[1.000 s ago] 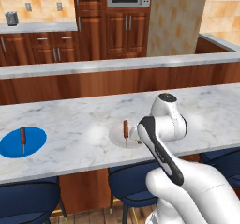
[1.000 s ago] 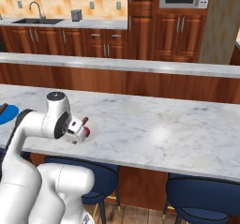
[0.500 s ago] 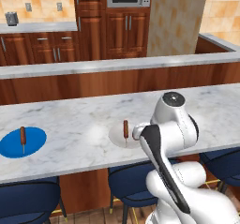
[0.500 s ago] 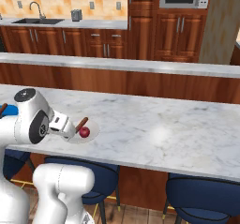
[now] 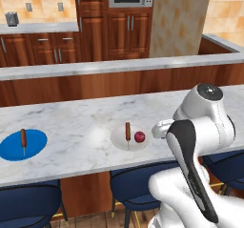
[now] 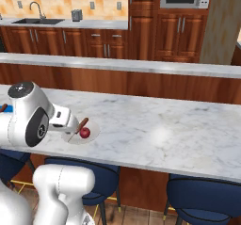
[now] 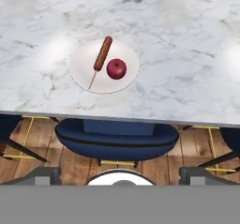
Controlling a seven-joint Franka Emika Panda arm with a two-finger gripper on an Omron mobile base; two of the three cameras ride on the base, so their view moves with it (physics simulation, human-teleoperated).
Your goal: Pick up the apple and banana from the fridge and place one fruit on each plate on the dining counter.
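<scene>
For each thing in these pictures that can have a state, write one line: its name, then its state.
apple: resting on the white plate, beside the corn dog on a stick, not held.
white plate: on the dining counter, carrying the apple and a brown corn dog on a stick.
blue plate: on the counter, holding only its corn dog on a stick, no fruit yet.
gripper: open, empty, drawn off the counter's edge above a stool.

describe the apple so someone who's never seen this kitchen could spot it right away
Start at the long marble-topped dining counter with dark blue stools tucked under it. Near its front edge sits a whitish plate, to the right of a bright blue plate. The apple is the small, round, dark red thing on the whitish plate, beside a brown corn dog on a stick, which is long and thin.
</scene>
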